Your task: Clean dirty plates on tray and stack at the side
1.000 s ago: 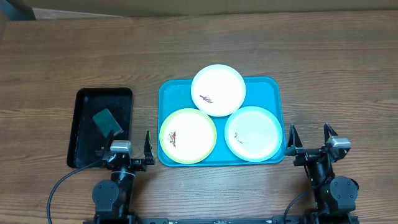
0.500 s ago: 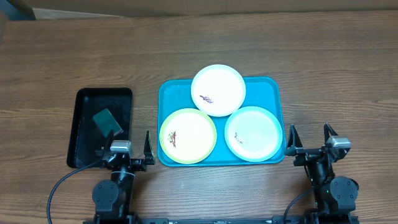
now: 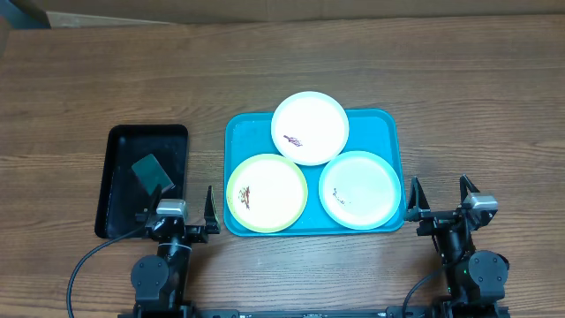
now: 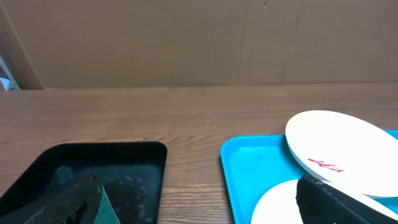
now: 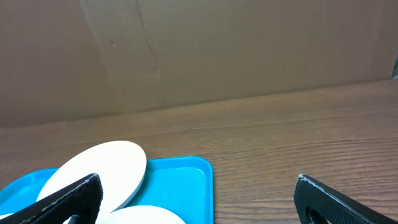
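Observation:
The turquoise tray [image 3: 381,129] lies mid-table and holds three plates. A white plate [image 3: 310,127] sits at its far edge, overlapping a yellow-green plate [image 3: 267,193] at the front left and a pale mint plate [image 3: 359,189] at the front right. Each plate carries a small dark-red smear. My left gripper [image 3: 177,203] stands open at the tray's front-left corner, touching nothing. My right gripper [image 3: 439,189] stands open just right of the tray, also empty. The left wrist view shows the white plate [image 4: 339,146] and the tray [image 4: 249,162]. The right wrist view shows the tray's corner [image 5: 186,180].
A smaller black tray [image 3: 124,190] lies left of the turquoise one with a dark green sponge [image 3: 153,173] in it. A brown cardboard wall [image 4: 186,37] stands along the table's far edge. Bare wooden tabletop [image 3: 477,115] spreads right of the tray and behind it.

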You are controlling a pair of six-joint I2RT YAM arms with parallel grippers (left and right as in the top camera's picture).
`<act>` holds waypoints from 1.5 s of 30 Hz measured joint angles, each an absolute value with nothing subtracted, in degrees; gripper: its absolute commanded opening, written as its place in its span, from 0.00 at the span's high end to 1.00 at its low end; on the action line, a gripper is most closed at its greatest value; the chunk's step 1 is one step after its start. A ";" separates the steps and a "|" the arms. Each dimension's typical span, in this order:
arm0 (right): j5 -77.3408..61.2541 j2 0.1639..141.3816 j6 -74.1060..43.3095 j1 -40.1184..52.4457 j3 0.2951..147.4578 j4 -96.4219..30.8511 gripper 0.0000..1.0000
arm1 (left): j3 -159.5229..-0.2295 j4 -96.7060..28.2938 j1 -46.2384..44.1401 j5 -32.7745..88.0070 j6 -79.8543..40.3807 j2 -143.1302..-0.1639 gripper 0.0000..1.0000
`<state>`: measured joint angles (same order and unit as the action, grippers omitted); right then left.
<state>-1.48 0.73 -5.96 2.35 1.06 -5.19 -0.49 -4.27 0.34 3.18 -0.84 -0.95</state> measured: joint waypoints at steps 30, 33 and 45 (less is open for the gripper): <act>-1.48 0.73 -5.98 2.35 1.06 -5.21 0.00 | -2.15 36.82 0.34 31.14 -45.21 -0.73 0.00; -1.48 0.75 -5.98 2.35 1.06 -5.13 0.00 | -8.16 20.38 0.34 31.31 -41.69 -0.75 0.00; -1.45 0.73 -5.96 2.35 1.06 -5.19 0.00 | -51.13 -44.03 0.34 8.27 -24.91 -27.14 0.00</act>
<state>-1.45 0.73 -5.96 2.35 1.06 -5.19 -51.13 -44.03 0.34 8.27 -24.91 -27.14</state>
